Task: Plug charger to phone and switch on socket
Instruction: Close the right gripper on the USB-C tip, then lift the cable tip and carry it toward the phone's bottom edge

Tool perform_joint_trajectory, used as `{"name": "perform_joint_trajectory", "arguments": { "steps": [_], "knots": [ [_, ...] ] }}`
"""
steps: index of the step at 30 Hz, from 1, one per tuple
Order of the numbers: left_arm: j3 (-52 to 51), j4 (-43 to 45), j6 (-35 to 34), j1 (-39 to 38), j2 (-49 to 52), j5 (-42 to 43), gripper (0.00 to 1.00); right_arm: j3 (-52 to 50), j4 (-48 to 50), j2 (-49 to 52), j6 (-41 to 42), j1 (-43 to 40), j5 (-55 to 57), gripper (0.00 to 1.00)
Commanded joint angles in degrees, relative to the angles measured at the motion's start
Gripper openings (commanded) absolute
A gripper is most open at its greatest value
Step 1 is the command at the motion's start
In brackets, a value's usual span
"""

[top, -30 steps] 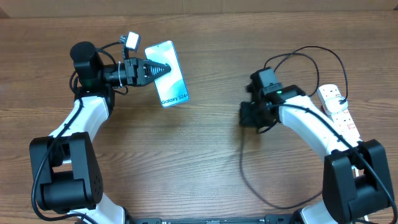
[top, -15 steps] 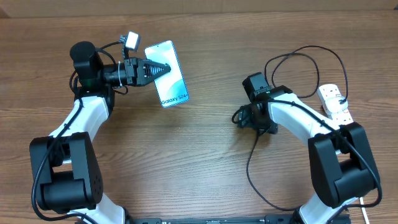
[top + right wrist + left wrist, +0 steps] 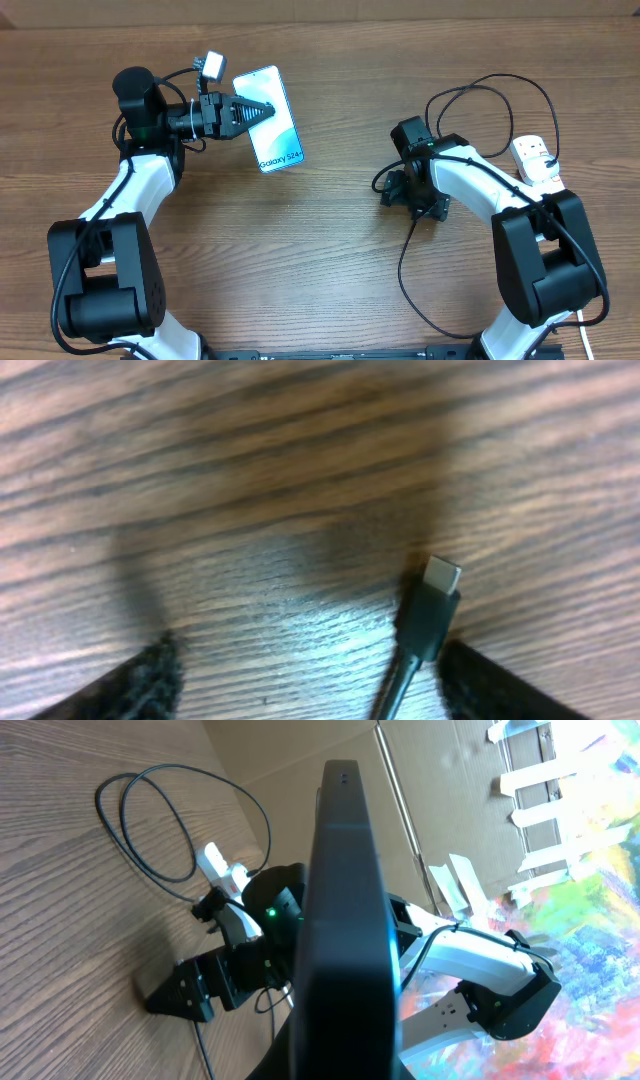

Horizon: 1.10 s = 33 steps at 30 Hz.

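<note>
My left gripper [image 3: 256, 110] is shut on the phone [image 3: 270, 118] and holds it above the table at the back left, its light blue screen facing up. In the left wrist view the phone's dark edge [image 3: 345, 920] fills the middle. My right gripper [image 3: 402, 192] points down at the table, right of centre, and is open. In the right wrist view the charger plug [image 3: 432, 610] lies flat on the wood between the fingertips [image 3: 492, 688], close to the right one, metal tip pointing away. Its black cable [image 3: 405, 270] trails toward the front edge. The white socket [image 3: 538, 160] lies at the far right.
The charger cable makes a loose loop [image 3: 490, 82] behind the right arm, near the socket. My right arm [image 3: 480, 185] covers part of the socket. Bare wooden table [image 3: 320, 260] lies between the two arms.
My right gripper has opened and shifted slightly toward the front right, with its wrist turned. The plug now lies loose on the table. The left arm and the phone have not moved.
</note>
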Motion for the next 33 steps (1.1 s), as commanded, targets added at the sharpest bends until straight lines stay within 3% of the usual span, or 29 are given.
{"name": "perform_joint_trajectory", "arguments": {
  "steps": [1,8,11,14,17,18,19,23,33],
  "knots": [
    [0.8,0.4,-0.9,-0.4,-0.1,1.1,0.04,-2.3,2.8,3.3,1.6,-0.4,-4.0,0.57],
    [0.8,0.4,-1.2,-0.4,-0.1,1.1,0.04,-6.1,7.3,3.3,-0.7,-2.6,-6.7,0.08],
    [0.8,0.4,-1.2,-0.4,-0.1,1.1,0.04,-6.1,9.6,3.3,-5.5,-3.5,-10.6,0.04],
    [0.8,0.4,-1.2,-0.4,-0.1,1.1,0.04,-5.5,11.4,3.3,-12.0,-4.2,-21.3,0.04],
    [0.8,0.4,-1.2,-0.4,-0.1,1.1,0.04,-5.5,11.0,3.3,-12.5,-4.2,-19.6,0.04],
    [0.8,0.4,-1.2,-0.4,-0.1,1.1,0.04,-5.5,10.6,3.3,-12.5,-4.2,-17.2,0.3],
    [0.8,0.4,-1.2,-0.4,-0.1,1.0,0.04,-5.5,10.2,3.3,-12.4,-4.2,-15.3,0.43],
    [0.8,0.4,-1.2,-0.4,-0.1,1.0,0.04,-5.5,8.3,3.3,-11.8,-4.2,-11.0,0.53],
    [0.8,0.4,-1.2,-0.4,-0.1,0.4,0.04,-5.5,0.7,3.3,-4.2,-4.2,7.1,0.63]
  ]
}}
